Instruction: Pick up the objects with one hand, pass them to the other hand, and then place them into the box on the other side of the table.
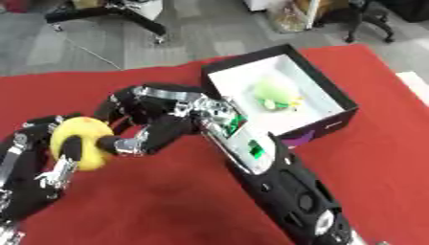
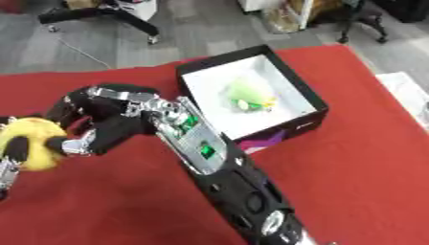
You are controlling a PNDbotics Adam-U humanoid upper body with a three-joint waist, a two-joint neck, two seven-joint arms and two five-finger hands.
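Left of the box (green toy inside), left hand and right hand both curl fingers round the yellow ball.

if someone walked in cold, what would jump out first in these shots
The yellow ball at mid-left, gripped by the left hand while the right hand reaches across and touches it. Next, the black box with a white inside on the red tablecloth, upper right, holding a pale green soft toy.
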